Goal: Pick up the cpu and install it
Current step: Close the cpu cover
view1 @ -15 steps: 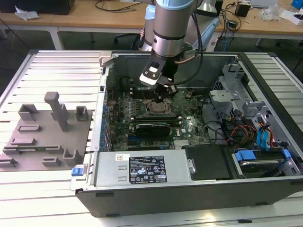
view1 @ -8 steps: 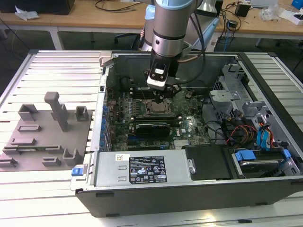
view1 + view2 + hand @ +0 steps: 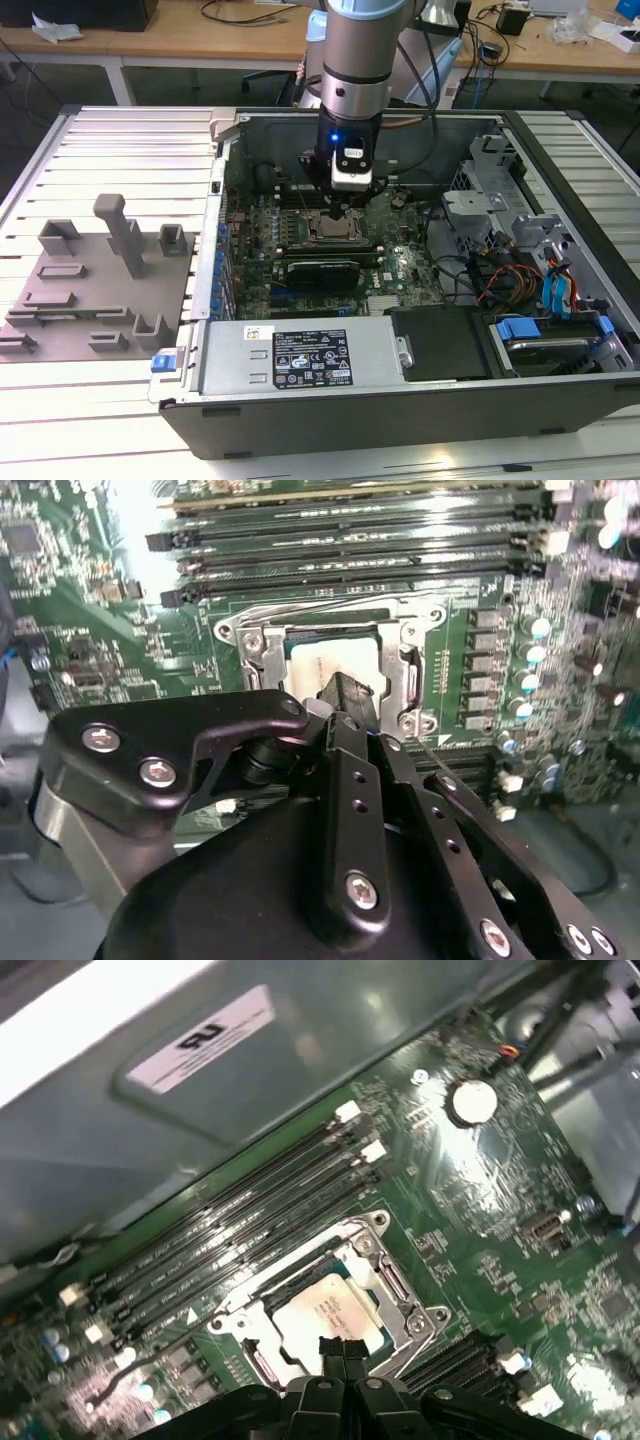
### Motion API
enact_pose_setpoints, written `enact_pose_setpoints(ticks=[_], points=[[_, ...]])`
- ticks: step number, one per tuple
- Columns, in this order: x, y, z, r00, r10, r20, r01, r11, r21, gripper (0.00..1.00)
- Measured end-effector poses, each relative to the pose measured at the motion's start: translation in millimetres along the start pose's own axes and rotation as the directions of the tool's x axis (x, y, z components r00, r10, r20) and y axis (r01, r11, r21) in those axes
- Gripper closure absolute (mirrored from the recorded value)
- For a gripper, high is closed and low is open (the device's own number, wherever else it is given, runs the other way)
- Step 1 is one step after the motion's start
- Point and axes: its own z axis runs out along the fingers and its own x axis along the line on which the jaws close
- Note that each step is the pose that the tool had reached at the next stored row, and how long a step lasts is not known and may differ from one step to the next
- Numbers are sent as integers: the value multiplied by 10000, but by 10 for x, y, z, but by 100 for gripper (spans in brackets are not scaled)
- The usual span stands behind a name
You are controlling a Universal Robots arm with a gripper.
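Note:
The cpu, a small square chip with a pale silvery top, lies flat inside the metal-framed socket of the green motherboard. In the exterior view the cpu sits directly under the arm. My gripper hangs just over the cpu's edge, its two black fingers pressed together and nothing between them. In the second wrist view the fingertips cover part of the cpu. Whether they touch it I cannot tell.
The open computer case surrounds the board. Memory slots run beside the socket. A power supply sits at the near side, with drive cages and cables on the exterior view's right. A grey tray with blocks and posts lies outside on the left.

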Motion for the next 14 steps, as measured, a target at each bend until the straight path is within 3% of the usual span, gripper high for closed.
enact_pose_setpoints(ticks=[3,7,11,12,14], points=[[0,0,0,9980,-624,26,624,9981,-1,89],[0,0,0,9888,-1491,62,1491,9888,1,89],[0,0,0,9722,-2338,98,2338,9723,7,89],[0,0,0,9645,-2638,111,2639,9646,10,89],[0,0,0,9534,-3015,127,3016,9534,13,89]])
